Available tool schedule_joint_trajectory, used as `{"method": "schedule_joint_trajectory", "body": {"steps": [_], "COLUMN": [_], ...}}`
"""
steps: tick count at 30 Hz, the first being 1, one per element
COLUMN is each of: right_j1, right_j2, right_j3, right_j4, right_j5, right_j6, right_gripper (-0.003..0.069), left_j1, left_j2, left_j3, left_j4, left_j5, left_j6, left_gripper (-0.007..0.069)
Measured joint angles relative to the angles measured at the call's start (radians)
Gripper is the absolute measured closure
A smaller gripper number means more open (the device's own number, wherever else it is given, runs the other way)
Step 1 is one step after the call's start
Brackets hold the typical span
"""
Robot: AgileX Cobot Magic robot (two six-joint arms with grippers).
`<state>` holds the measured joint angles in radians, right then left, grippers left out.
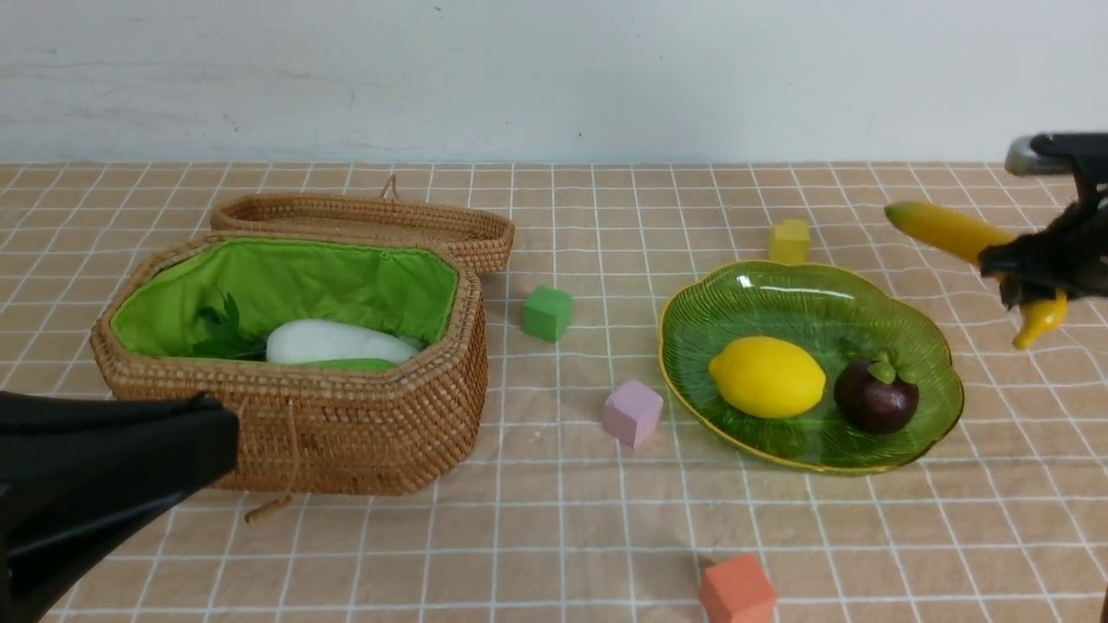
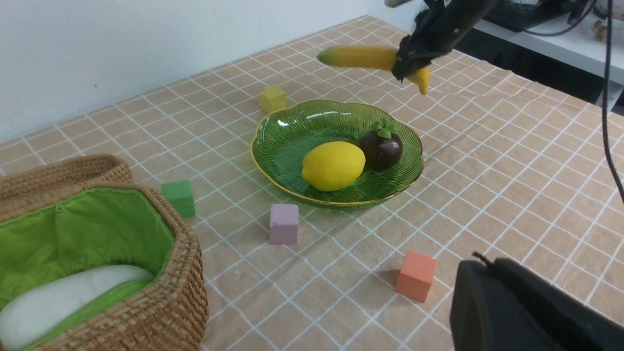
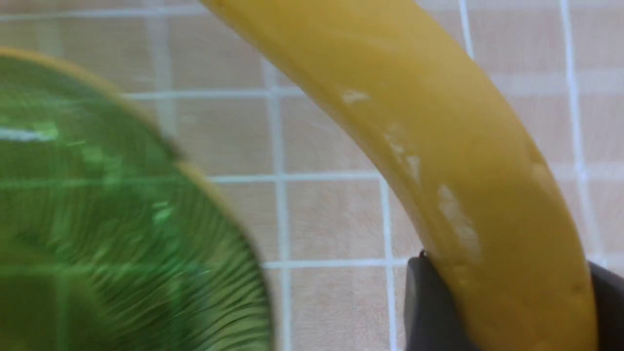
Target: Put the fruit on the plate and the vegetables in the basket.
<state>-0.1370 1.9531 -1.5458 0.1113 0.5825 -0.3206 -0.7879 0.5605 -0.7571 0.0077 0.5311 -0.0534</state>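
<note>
Gripping the banana (image 1: 945, 229) in my right pincer (image 1: 1034, 264), I hold it in the air beside the plate's (image 1: 939, 415) far right rim; the fingers hide its middle. On the plate lie the lemon (image 1: 767, 377) and mangosteen (image 1: 876, 398). My left pincer (image 1: 95, 467) is cut off by the picture's edge, but it is shut. Inside the basket (image 1: 346, 433), only a radish (image 1: 338, 343) and leaves show clearly.
</note>
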Motion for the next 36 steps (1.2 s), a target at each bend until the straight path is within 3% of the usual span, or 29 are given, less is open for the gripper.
{"method": "schedule_joint_trajectory", "body": {"steps": [1, 3, 4, 10, 12, 16, 19, 22, 26, 27, 28, 29, 33, 36], "right_j1": [0.031, 0.053, 0.089, 0.146, 0.151, 0.153, 0.153, 0.153, 0.147, 0.144, 0.144, 0.143, 0.143, 0.143], "right_j2": [-0.024, -0.029, -0.022, 0.052, 0.055, 0.031, -0.033, -0.100, -0.281, -0.341, -0.442, -0.455, -0.754, -1.005], "right_j3": [-0.004, -0.005, -0.006, -0.002, -0.001, -0.001, -0.001, 0.000, 0.028, 0.055, 0.116, 0.134, 0.358, 0.564], "right_j4": [0.026, 0.052, 0.100, 0.193, 0.196, 0.179, 0.144, 0.123, 0.101, 0.101, 0.105, 0.106, 0.167, 0.178], "right_j5": [0.004, 0.004, 0.008, 0.014, 0.012, 0.013, 0.066, 0.122, 0.248, 0.277, 0.316, 0.320, 0.370, 0.384], "right_j6": [-0.113, -0.186, -0.299, -0.508, -0.518, -0.488, -0.416, -0.331, -0.183, -0.166, -0.148, -0.143, -0.097, 0.004], "right_gripper": [0.0328, 0.0328, 0.0328, 0.0328, 0.0299, 0.0097, -0.0003, -0.0003, 0.0153, 0.0219, 0.0335, 0.0350, 0.0613, 0.0666], "left_j1": [0.000, 0.000, 0.000, 0.000, 0.000, 0.000, 0.000, 0.000, 0.000, 0.000, 0.000, 0.000, 0.000, 0.000], "left_j2": [0.000, 0.000, 0.000, 0.000, 0.000, 0.000, 0.000, 0.000, -0.039, -0.067, -0.137, -0.137, -0.324, -0.415], "left_j3": [0.000, 0.000, 0.000, 0.000, 0.000, 0.000, 0.000, 0.000, 0.012, 0.026, 0.070, 0.076, 0.248, 0.401], "left_j4": [0.000, 0.000, 0.000, 0.000, 0.000, 0.008, 0.037, 0.057, 0.089, 0.093, 0.096, 0.096, 0.096, 0.096], "left_j5": [0.000, 0.000, 0.000, 0.005, 0.007, 0.007, 0.016, 0.019, -0.010, -0.022, -0.050, -0.050, -0.156, -0.279], "left_j6": [0.000, 0.000, 0.000, 0.000, 0.000, 0.002, 0.002, -0.012, -0.025, -0.030, -0.050, -0.053, -0.149, -0.219], "left_gripper": [0.0632, 0.0631, 0.0630, 0.0630, 0.0629, 0.0629, 0.0629, 0.0628, 0.0628, 0.0628, 0.0628, 0.0628, 0.0627, 0.0627]}}
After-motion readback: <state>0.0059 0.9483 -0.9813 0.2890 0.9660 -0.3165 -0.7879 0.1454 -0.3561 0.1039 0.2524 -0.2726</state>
